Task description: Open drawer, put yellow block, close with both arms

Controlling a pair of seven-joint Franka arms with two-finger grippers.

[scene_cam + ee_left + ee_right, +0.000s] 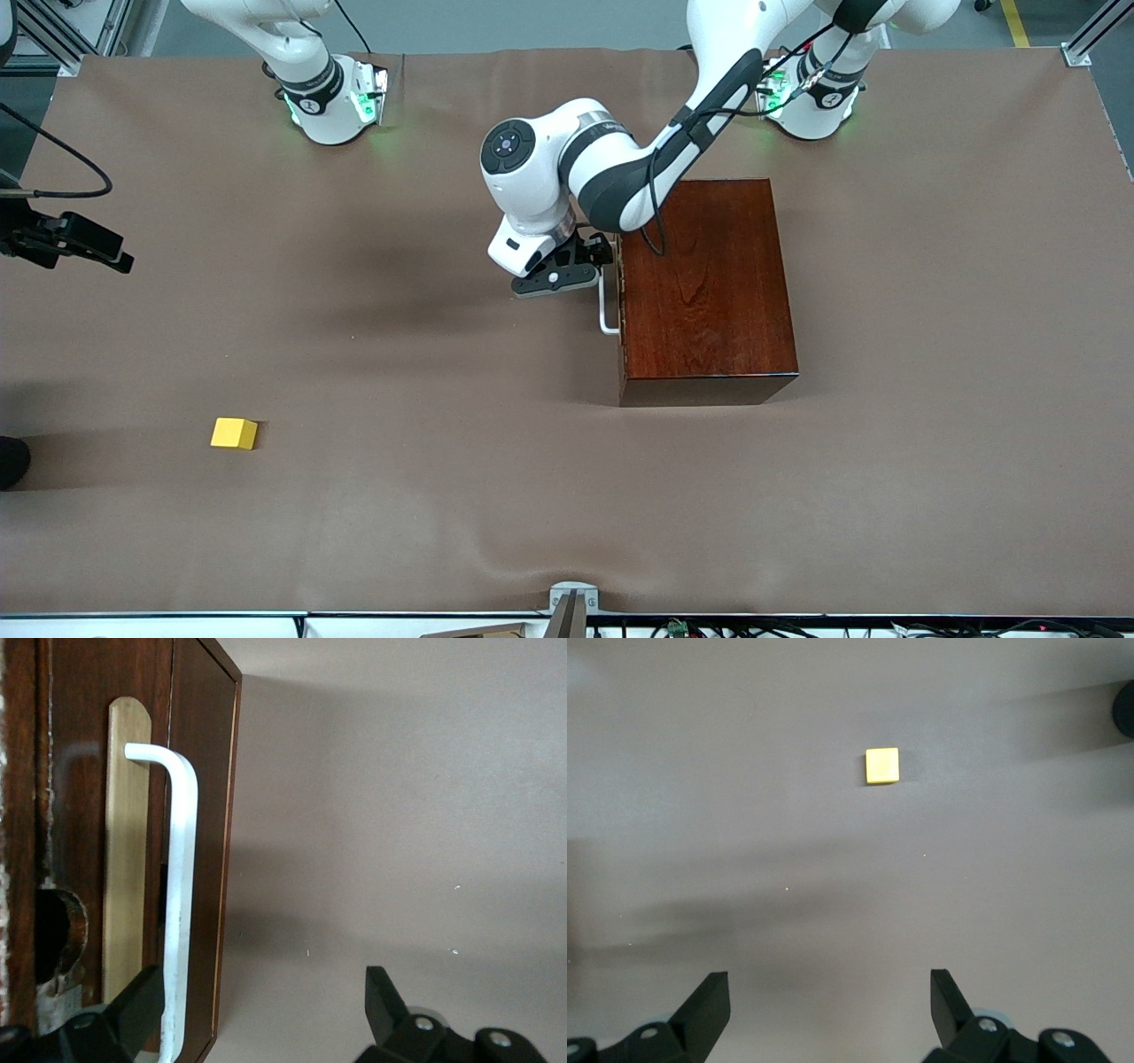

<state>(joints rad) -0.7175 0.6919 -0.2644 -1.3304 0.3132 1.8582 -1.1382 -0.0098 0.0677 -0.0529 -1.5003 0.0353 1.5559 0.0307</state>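
Observation:
The glossy dark-wood box stands toward the left arm's end of the table, and its drawer is shut flush. My left gripper is open in front of the drawer. The white U-shaped handle runs between its fingers, close to one finger. The yellow block lies alone on the brown cloth, toward the right arm's end and nearer the front camera. My right gripper hangs open and empty high over the cloth, at some distance from the block.
A pale wooden strip and a round hole show on the box's front beside the handle. A black rounded object sits at the table's edge near the block. Brown cloth covers the table.

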